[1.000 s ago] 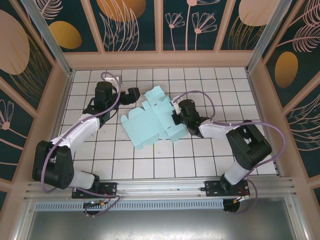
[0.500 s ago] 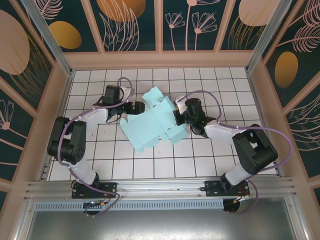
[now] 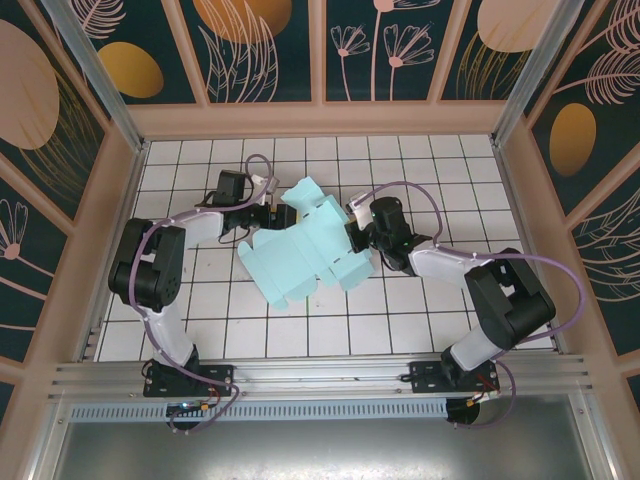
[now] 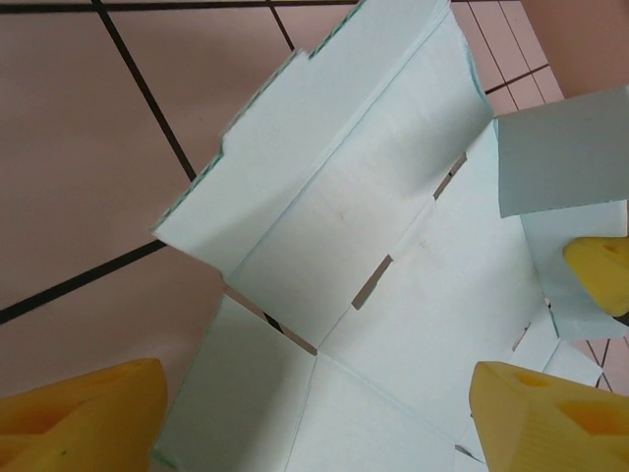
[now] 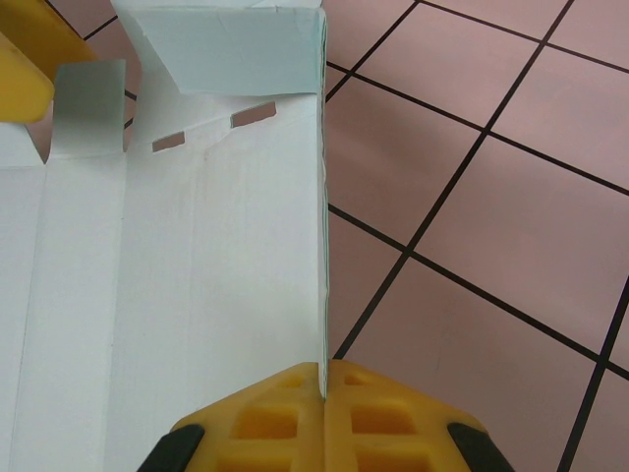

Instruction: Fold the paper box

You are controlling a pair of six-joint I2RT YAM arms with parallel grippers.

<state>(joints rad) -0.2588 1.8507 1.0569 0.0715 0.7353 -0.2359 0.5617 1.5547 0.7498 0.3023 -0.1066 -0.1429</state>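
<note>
The paper box point(image 3: 305, 245) is pale mint card, partly folded, lying mid-table with one flap raised at its far end. My left gripper point(image 3: 270, 213) sits at its left edge. In the left wrist view the card point(image 4: 393, 246) spreads under my open left gripper point(image 4: 314, 423), whose yellow fingers point(image 4: 88, 418) stand wide apart on either side of it. My right gripper point(image 3: 352, 232) is at the box's right side. In the right wrist view my right gripper point(image 5: 322, 379) is shut on the edge of an upright wall of the card point(image 5: 197, 256).
The white tiled table point(image 3: 420, 320) is fenced by low wooden walls point(image 3: 120, 200) on three sides. An aluminium rail point(image 3: 320, 375) with both arm bases runs along the near edge. Open tiles lie in front of the box and to the far right.
My left arm has swung in, bringing its gripper right up to the card's left edge with its jaws a little narrower. The box shifted slightly. The right gripper kept its grip.
</note>
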